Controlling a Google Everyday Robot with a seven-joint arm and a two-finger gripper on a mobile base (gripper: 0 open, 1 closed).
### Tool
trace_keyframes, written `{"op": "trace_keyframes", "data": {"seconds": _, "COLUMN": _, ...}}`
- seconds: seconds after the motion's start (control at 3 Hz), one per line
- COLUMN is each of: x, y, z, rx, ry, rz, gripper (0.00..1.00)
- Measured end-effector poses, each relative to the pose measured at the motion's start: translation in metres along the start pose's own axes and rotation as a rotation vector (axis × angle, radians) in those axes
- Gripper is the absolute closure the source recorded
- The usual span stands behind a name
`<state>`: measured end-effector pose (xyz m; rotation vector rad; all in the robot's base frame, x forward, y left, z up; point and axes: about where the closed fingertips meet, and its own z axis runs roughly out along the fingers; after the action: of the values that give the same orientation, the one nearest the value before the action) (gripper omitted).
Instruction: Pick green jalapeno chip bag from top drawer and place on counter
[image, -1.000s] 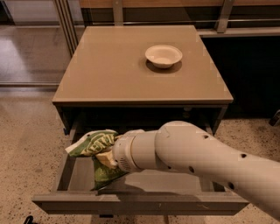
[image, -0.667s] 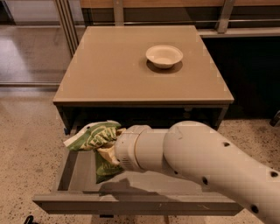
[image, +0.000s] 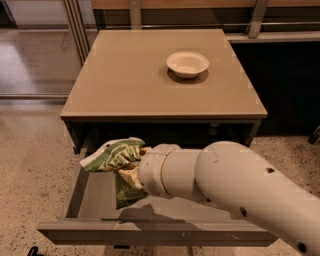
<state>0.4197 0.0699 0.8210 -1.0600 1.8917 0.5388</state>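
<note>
The green jalapeno chip bag (image: 113, 155) is crumpled and held above the left part of the open top drawer (image: 95, 202). My gripper (image: 131, 171) is shut on the bag. Only tan bits of the fingers show behind the white wrist, and the bag's lower part hangs below them. My thick white arm (image: 235, 192) reaches in from the lower right over the drawer. The tan counter (image: 135, 75) lies just behind and above the drawer.
A white bowl (image: 187, 63) stands on the counter at the back right. The drawer's thick front panel (image: 150, 234) juts toward me. Speckled floor (image: 30, 160) lies at the left, and metal frames (image: 75, 25) stand behind the counter.
My gripper has risen a little with the bag, which now hangs higher above the drawer bottom. The arm has come up with it.
</note>
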Motion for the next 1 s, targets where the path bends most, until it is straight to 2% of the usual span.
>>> {"op": "trace_keyframes", "data": {"seconds": 0.33, "x": -0.015, "y": -0.015, "z": -0.015, "rx": 0.072, "ry": -0.056, "rz": -0.019, "gripper": 1.0}}
{"op": "trace_keyframes", "data": {"seconds": 0.67, "x": -0.063, "y": -0.061, "z": -0.056, "rx": 0.276, "ry": -0.223, "rz": -0.051, "gripper": 1.0}}
{"op": "trace_keyframes", "data": {"seconds": 1.0, "x": -0.072, "y": -0.105, "z": -0.089, "rx": 0.446, "ry": -0.283, "rz": -0.004, "gripper": 1.0}}
